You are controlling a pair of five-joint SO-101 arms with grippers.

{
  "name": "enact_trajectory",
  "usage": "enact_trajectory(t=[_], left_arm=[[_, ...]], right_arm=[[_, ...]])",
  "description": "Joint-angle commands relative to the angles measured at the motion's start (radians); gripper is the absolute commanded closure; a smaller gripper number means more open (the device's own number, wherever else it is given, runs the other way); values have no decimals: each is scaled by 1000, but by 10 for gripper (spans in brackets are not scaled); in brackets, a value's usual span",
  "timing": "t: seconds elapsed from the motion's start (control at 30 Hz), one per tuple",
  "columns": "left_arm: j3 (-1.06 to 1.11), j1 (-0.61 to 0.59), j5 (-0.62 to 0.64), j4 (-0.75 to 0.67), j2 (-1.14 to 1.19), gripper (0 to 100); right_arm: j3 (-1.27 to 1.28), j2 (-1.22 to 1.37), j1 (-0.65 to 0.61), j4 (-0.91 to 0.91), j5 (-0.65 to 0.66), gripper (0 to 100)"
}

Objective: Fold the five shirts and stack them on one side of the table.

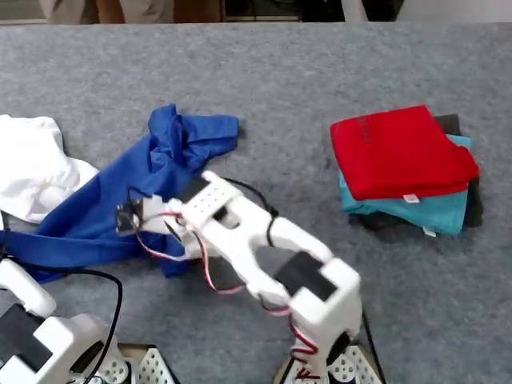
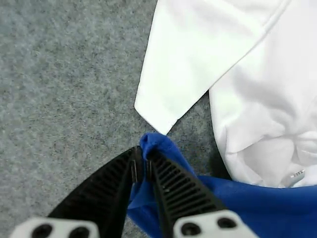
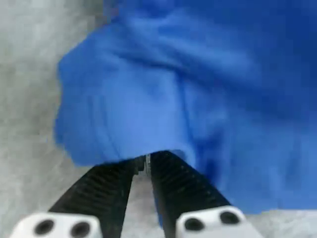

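White shirt point(image 1: 32, 164) partly beyond the picture's edge.

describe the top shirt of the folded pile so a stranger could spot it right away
On the grey table, look away from the loose blue shirt and white shirt to the folded pile on the other side. The top piece is the red shirt, lying over a teal shirt and a dark shirt; it is the only red shirt there.
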Motion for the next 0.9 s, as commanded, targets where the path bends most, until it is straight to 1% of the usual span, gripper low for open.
enact_trajectory(t=[0.0, 0.07, 0.13, 0.27, 0.43, 0.5, 0.67, 0.8, 0.87], left_arm=[[-8, -8, -2, -14, -15, 982], [-8, -5, -2, -14, -15, 982], [-8, -5, 0, -14, -13, 982], [-8, -5, 0, -14, -13, 982], [-6, -11, 0, -14, -7, 982], [-6, -11, 0, -12, -7, 982], [26, -6, -5, -14, -15, 982], [43, -5, -2, -15, -15, 982], [44, -5, -2, -15, -15, 982]], right_arm=[[-272, 62, 27, 110, -44, 961], [-398, 77, 27, 203, -43, 961], [-516, 93, 27, 250, -41, 961], [-676, 179, 21, 255, -41, 961], [-843, 403, 30, 261, -41, 961], [-911, 484, 45, 292, -41, 961], [-1162, 555, 84, 503, -41, 961], [-1374, 558, 117, 629, -41, 960], [-1435, 558, 120, 671, -41, 960]])
